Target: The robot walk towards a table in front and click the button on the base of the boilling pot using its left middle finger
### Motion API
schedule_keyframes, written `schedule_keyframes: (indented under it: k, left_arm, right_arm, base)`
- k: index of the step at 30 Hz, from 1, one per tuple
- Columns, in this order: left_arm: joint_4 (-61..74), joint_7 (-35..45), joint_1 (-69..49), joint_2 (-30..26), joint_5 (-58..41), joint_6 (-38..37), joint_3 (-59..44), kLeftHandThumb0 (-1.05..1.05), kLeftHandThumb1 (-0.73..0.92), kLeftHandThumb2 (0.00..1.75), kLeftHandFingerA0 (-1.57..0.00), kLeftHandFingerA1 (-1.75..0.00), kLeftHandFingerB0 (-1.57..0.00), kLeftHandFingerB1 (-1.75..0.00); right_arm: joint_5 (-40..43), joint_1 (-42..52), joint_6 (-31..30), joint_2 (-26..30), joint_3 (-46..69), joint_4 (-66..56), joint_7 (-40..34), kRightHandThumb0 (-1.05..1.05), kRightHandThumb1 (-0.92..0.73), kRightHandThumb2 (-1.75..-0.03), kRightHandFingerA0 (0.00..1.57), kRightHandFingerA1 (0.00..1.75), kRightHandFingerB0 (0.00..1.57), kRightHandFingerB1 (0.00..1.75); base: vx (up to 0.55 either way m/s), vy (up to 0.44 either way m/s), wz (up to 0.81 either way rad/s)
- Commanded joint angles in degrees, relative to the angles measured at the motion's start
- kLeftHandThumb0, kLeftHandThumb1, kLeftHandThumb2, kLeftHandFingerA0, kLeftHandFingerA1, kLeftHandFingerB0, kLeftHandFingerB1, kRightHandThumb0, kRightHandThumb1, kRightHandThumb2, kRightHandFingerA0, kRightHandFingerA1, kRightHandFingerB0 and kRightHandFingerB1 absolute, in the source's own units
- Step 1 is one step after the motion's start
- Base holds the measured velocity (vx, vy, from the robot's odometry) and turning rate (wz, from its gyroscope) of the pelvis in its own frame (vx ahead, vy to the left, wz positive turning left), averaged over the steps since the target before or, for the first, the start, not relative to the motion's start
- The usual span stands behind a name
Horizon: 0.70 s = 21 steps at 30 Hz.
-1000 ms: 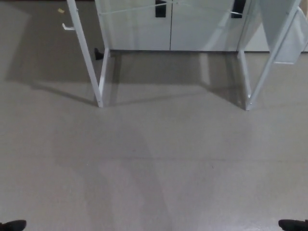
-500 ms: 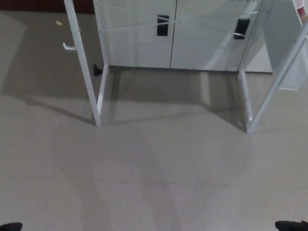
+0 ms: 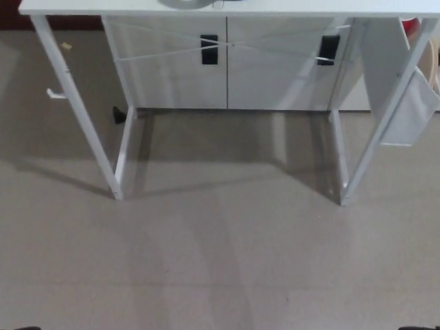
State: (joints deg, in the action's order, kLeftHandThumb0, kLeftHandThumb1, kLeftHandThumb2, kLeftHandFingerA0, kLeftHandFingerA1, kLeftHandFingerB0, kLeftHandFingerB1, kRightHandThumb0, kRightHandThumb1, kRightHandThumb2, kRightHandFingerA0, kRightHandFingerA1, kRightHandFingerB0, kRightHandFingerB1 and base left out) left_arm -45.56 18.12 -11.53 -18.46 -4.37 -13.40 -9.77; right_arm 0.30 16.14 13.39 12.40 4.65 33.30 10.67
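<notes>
**White table ahead, pot base at its edge**

Neither of my hands shows, so I cannot tell their state. At twelve o'clock stands a white table (image 3: 227, 7) on thin angular legs over smooth grey floor (image 3: 220, 261). A round grey base (image 3: 184, 3) sits on the tabletop's front edge.

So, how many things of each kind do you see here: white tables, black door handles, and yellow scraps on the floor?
white table: 1
black door handles: 2
yellow scrap on the floor: 1
Total: 4
</notes>
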Motion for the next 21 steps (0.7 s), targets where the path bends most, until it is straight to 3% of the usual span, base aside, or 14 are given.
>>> schedule_keyframes:
  k: [1,7,8,9,10,16,17,18,19,20,21]
  left_arm:
    - [0.0,-0.7,-0.4,-0.6,0.6,-0.6,0.0,-0.42,0.40,0.68,-0.62,-0.51,-0.42,-0.44]
    - [-0.2,-0.3,-0.7,-0.7,0.3,-0.5,-0.1,-0.42,0.40,0.69,-0.59,-0.50,-0.41,-0.44]
    - [-0.4,-0.2,-0.5,-0.7,0.2,-0.4,-0.1,-0.33,0.47,0.55,-0.66,-0.41,-0.47,-0.35]
    - [-0.8,-0.1,-0.2,-0.7,0.1,-0.4,-0.2,-0.33,0.47,0.55,-0.66,-0.41,-0.47,-0.35]
    - [-0.4,0.3,-0.5,-0.7,-0.2,-0.5,-0.3,-0.41,0.40,0.68,-0.58,-0.50,-0.41,-0.44]
    - [-0.3,-0.2,-0.4,-0.9,0.2,-0.6,-0.1,-0.42,0.40,0.68,-0.60,-0.50,-0.42,-0.44]
    - [-0.4,-0.1,-0.3,-0.9,0.2,-0.6,-0.1,-0.32,0.47,0.55,-0.66,-0.41,-0.48,-0.35]
    - [-0.4,-0.2,-0.3,-0.9,0.2,-0.9,-0.1,-0.42,0.40,0.69,-0.60,-0.51,-0.43,-0.44]
    - [-0.3,-0.4,-0.4,-0.9,0.4,-1.3,-0.1,-0.42,0.40,0.69,-0.60,-0.51,-0.43,-0.44]
    - [-0.5,-0.4,-0.3,-1.0,0.7,-1.7,0.1,-0.33,0.47,0.55,-0.66,-0.41,-0.48,-0.35]
    - [-0.6,-0.6,-0.3,-1.1,0.9,-2.0,0.2,-0.34,0.47,0.54,-0.67,-0.41,-0.48,-0.35]
  right_arm:
    - [-0.3,0.5,0.1,0.2,-0.3,-0.8,0.1,-0.25,-0.40,-0.59,0.79,0.63,0.53,0.54]
    - [-0.2,0.5,0.6,0.0,-0.4,0.3,-0.1,-0.23,-0.41,-0.58,0.80,0.62,0.55,0.54]
    - [0.1,0.5,0.6,-0.1,-0.3,0.3,0.0,-0.23,-0.41,-0.58,0.80,0.63,0.55,0.55]
    - [0.1,0.6,0.7,-0.1,-0.3,0.3,0.1,-0.23,-0.41,-0.58,0.80,0.63,0.55,0.55]
    - [-0.1,0.4,0.7,0.1,-0.4,0.6,0.2,-0.24,-0.41,-0.59,0.79,0.63,0.54,0.55]
    - [-0.8,0.2,-0.2,0.3,-0.8,-0.1,-0.1,-0.24,-0.41,-0.59,0.79,0.61,0.56,0.54]
    - [-0.8,0.1,-0.1,0.4,-0.9,0.0,-0.1,-0.24,-0.41,-0.59,0.79,0.61,0.57,0.55]
    - [-0.8,-0.2,0.4,0.4,-0.8,0.7,0.0,-0.25,-0.40,-0.59,0.80,0.63,0.59,0.56]
    - [-0.7,-0.5,1.0,0.4,-0.8,1.3,0.0,-0.25,-0.40,-0.59,0.80,0.63,0.59,0.56]
    - [-0.8,-0.6,1.1,0.4,-0.8,1.4,-0.1,-0.24,-0.40,-0.59,0.81,0.64,0.59,0.56]
    - [-0.9,-0.7,1.3,0.5,-0.9,1.5,-0.1,-0.25,-0.40,-0.59,0.81,0.63,0.59,0.56]
  base:
    - [0.23,0.104,-0.08]
    - [0.29,0.128,0.01]
    - [0.26,0.017,0.16]
    - [0.24,-0.010,0.12]
    - [0.25,-0.052,0.09]
    - [0.26,-0.137,0.13]
    - [0.43,-0.206,0.21]
    - [0.46,-0.259,-0.71]
    - [0.41,-0.225,0.70]
    - [0.40,-0.182,0.35]
    - [0.32,-0.134,-0.01]
